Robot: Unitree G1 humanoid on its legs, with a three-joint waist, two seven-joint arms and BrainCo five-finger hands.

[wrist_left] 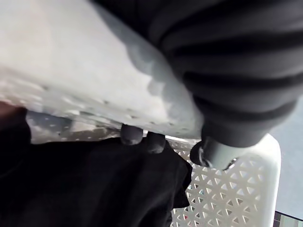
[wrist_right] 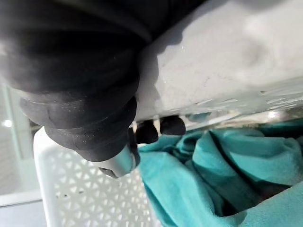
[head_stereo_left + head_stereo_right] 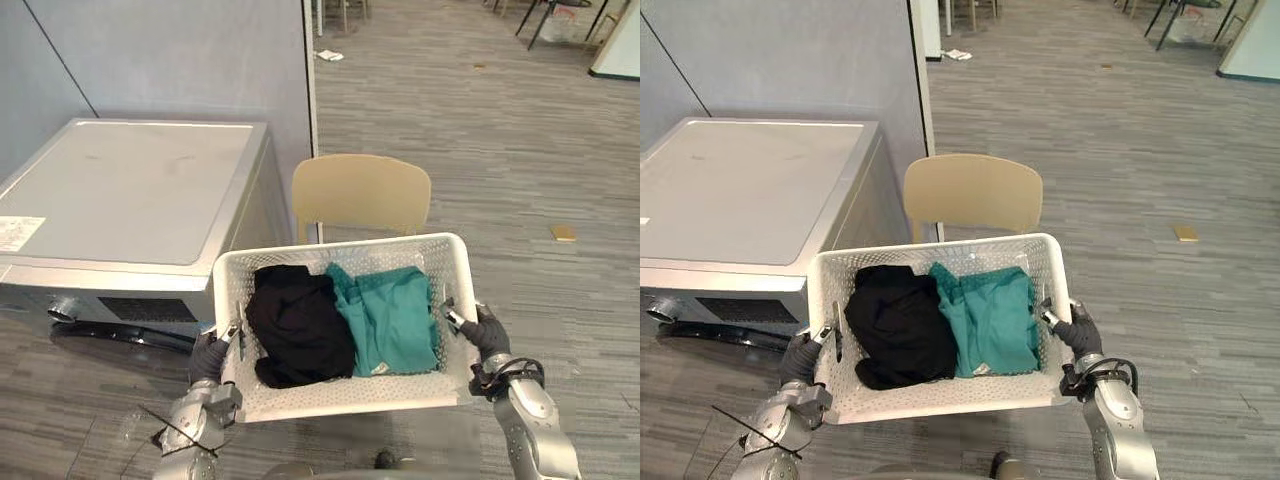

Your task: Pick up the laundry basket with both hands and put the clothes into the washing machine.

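Currently basket (image 3: 340, 398) is held by its side rims, left hand (image 3: 208, 356) and right hand (image 3: 487, 331) each curled over one; if tilted, clothes (image 3: 390, 320) could be spilled.

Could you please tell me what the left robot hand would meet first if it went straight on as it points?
The left robot hand grips the laundry basket by its left rim, pointing inward; it would probably meet the black garment first, lying just past its fingertips.

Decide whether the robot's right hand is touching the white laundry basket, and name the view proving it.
Touching. The right wrist view shows the right hand with dark fingertips hooked over the laundry basket rim, beside the teal garment.
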